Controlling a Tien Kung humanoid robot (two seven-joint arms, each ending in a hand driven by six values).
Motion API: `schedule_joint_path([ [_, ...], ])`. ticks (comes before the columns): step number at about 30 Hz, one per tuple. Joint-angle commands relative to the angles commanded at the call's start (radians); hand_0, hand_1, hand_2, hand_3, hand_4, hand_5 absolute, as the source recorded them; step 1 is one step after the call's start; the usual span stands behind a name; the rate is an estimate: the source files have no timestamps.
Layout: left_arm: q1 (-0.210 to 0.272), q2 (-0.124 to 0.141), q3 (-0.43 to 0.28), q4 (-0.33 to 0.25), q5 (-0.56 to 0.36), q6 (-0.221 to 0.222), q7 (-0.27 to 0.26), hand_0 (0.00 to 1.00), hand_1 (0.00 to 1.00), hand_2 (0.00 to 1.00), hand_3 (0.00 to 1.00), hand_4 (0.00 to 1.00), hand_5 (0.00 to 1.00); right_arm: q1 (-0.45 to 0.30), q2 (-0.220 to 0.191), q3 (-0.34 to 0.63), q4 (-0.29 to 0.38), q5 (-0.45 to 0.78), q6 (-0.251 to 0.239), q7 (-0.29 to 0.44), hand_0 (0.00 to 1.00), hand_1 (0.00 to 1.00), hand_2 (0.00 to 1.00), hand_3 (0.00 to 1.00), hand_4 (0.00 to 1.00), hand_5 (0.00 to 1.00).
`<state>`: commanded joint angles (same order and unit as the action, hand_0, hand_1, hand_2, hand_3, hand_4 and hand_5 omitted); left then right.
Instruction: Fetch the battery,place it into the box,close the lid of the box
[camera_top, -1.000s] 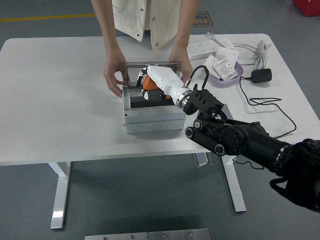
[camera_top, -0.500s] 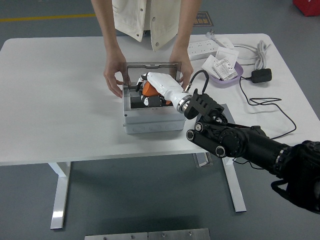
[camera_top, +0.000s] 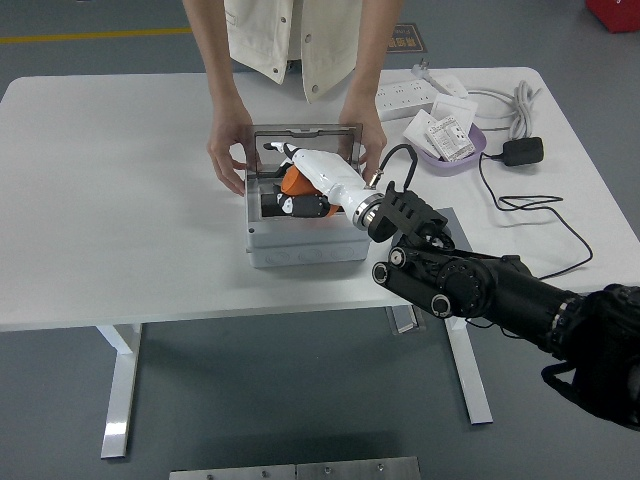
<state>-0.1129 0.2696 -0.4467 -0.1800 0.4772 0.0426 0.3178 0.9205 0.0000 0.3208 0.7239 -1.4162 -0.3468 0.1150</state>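
Inside the grey box (camera_top: 305, 245), your right robot hand (camera_top: 300, 185) opens its fingers, letting go of the orange battery (camera_top: 296, 180), while a person's hands (camera_top: 226, 155) steady the box either side of it.

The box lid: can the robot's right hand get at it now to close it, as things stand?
Probably not yet. The right hand is down inside the box, apparently letting go of the orange battery. The lid stands upright behind it, and a person's hands grip the lid's sides.
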Motion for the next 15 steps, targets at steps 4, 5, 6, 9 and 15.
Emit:
schedule_joint_path([
  [4,-0.002,0.000,-0.006,0.000,0.010,0.000,0.002,0.573,0.587,0.504,0.555,0.523,0.002,0.003,0.000,0.029,0.020,-0.006,0.003,0.000,0.785,0.693,0.730,0.941,0.801,0.421],
  [5,-0.003,0.000,-0.006,0.000,0.011,-0.001,0.002,0.573,0.587,0.504,0.555,0.523,0.002,0.004,0.000,0.031,0.020,-0.007,0.003,0.001,0.785,0.693,0.730,0.941,0.801,0.421],
  [6,-0.004,0.000,-0.008,0.000,0.014,-0.001,0.002,0.573,0.587,0.504,0.555,0.523,0.002,0.005,0.000,0.032,0.018,-0.005,0.004,0.002,0.785,0.693,0.730,0.941,0.801,0.421],
  [9,-0.006,0.000,-0.009,0.000,0.020,-0.002,0.002,0.573,0.587,0.504,0.555,0.523,0.002,0.005,0.000,0.030,0.013,-0.004,0.005,0.003,0.813,0.715,0.735,0.947,0.834,0.444],
  [15,-0.003,-0.002,-0.008,0.000,0.021,-0.002,0.003,0.573,0.587,0.504,0.555,0.523,0.002,-0.001,0.000,0.043,0.043,-0.021,0.014,-0.008,0.812,0.705,0.730,0.949,0.842,0.450],
])
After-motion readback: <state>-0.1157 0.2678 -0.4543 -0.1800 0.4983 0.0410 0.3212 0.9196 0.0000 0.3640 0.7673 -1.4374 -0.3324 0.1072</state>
